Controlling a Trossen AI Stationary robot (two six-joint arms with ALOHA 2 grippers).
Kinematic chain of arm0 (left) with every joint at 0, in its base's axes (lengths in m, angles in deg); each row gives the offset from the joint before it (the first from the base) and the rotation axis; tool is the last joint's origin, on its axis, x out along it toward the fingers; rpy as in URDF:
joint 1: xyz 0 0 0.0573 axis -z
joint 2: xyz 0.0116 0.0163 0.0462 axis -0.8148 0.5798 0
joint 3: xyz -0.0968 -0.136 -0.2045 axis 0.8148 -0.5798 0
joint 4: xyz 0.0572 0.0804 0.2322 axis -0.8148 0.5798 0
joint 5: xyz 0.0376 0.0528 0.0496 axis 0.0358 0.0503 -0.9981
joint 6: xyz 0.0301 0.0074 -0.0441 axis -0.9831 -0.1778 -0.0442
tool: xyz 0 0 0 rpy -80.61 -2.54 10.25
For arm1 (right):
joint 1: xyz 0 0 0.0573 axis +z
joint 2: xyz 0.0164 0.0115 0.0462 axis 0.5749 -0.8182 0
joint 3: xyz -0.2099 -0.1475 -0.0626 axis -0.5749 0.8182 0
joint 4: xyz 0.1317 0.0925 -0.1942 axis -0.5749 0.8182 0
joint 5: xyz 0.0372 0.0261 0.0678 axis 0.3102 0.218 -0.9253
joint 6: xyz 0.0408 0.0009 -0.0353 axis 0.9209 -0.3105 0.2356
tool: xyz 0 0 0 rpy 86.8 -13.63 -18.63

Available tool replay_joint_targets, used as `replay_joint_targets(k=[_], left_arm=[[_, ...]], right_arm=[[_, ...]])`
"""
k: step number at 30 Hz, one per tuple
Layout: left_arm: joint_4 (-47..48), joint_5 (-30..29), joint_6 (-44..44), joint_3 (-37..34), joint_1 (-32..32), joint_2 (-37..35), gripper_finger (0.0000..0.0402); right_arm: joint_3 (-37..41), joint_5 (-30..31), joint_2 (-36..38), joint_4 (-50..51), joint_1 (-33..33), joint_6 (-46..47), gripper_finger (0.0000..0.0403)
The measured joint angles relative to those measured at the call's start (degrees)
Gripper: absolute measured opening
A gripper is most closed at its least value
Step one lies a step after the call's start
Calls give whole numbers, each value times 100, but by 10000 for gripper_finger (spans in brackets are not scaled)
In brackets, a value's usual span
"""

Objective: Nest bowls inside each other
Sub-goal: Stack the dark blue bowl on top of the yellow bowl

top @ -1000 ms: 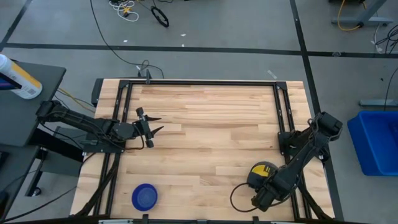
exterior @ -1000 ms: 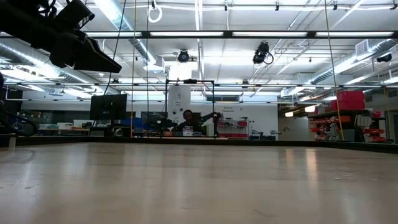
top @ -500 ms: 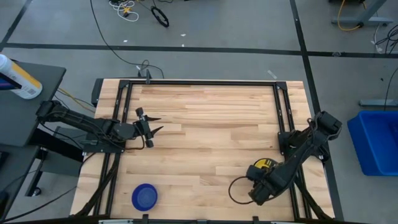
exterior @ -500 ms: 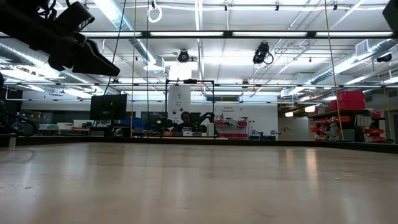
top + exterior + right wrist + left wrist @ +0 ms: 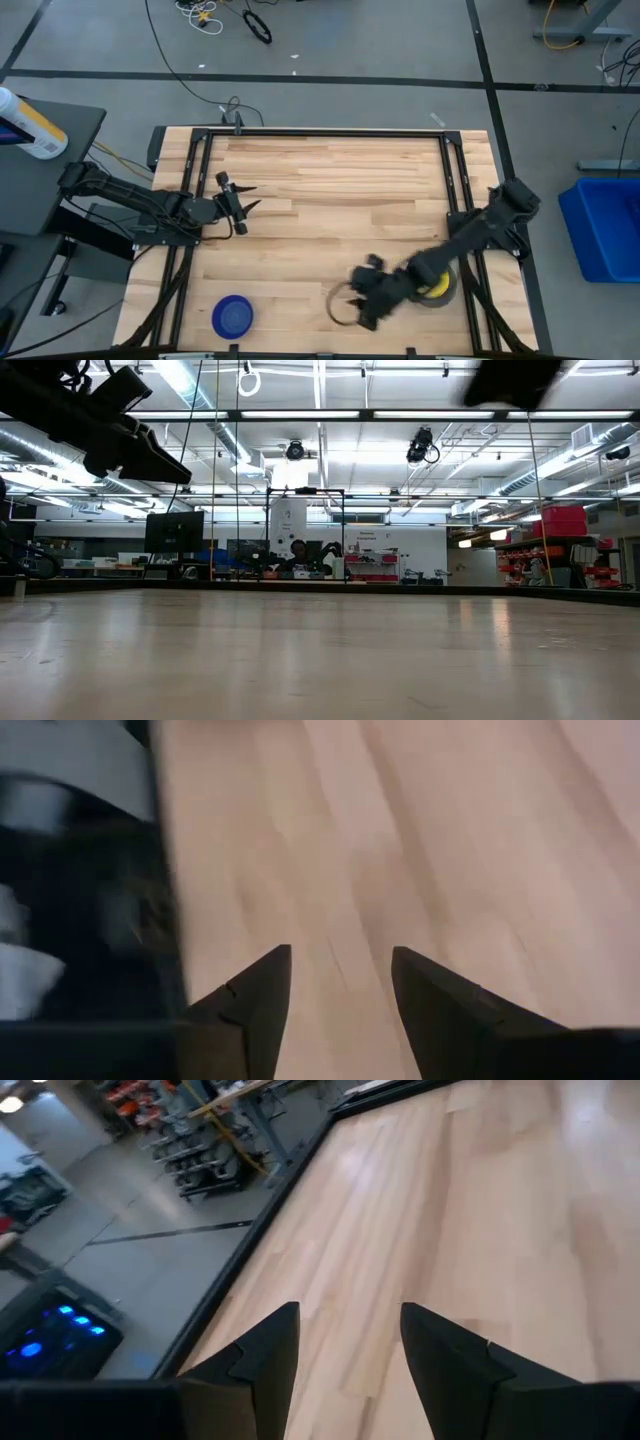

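Wooden table (image 5: 330, 190), pale planks inside a black frame (image 5: 320, 133) — largest thing in the high view. Left arm (image 5: 130, 200) stretched in from the table's left edge, parked there. Right arm (image 5: 480, 235) reaching from the right edge toward the near middle, blurred along its forward part.

Right gripper (image 5: 335, 980) well above bare planks in the near half, fingers apart with nothing between them; in the high view, at the blurred end of the arm (image 5: 362, 290), with a thin dark cable loop (image 5: 340, 305) beside it. Left gripper (image 5: 345, 1335) above the left part of the table, fingers spread and empty; in the high view, tips (image 5: 240, 200) pointing toward the middle.

Stack of bowls (image 5: 437, 285) by the near right corner, yellow on top with a greyish rim around it, partly under the right arm — which other colours sit inside, not possible to tell. Dark blue bowl (image 5: 232, 317) alone near the near left corner, well apart from both grippers and from the stack.
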Motion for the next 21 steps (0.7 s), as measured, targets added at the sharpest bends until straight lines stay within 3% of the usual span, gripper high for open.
replay_joint_targets(k=[3, 7, 10, 13, 15, 18, 21], left_arm=[[31, -224, 0, 0, 0, -24, 183], [71, -266, 7, 0, 0, -150, 183], [124, -282, -11, 0, -1, -327, 183], [316, -219, 58, 0, -1, -555, 183], [555, 147, 342, 0, -2, -728, 183], [809, 1353, 915, 0, 0, -918, 183], [1197, 2191, 1570, 2, 19, -916, 183]], right_arm=[[2, -637, -371, -1332, -660, -831, 189], [2, -1889, -972, -2500, -1472, -1005, 193], [-135, -2725, -1399, -2875, -1862, -1050, 193], [-608, -3182, -1728, -2936, -2061, -1406, 193], [-972, -3303, -1884, -2895, -2120, -1712, 193], [-1531, -3264, -1982, -2346, -2133, -2305, 193], [-1850, -2974, -1971, -1759, -2129, -2799, 194]])
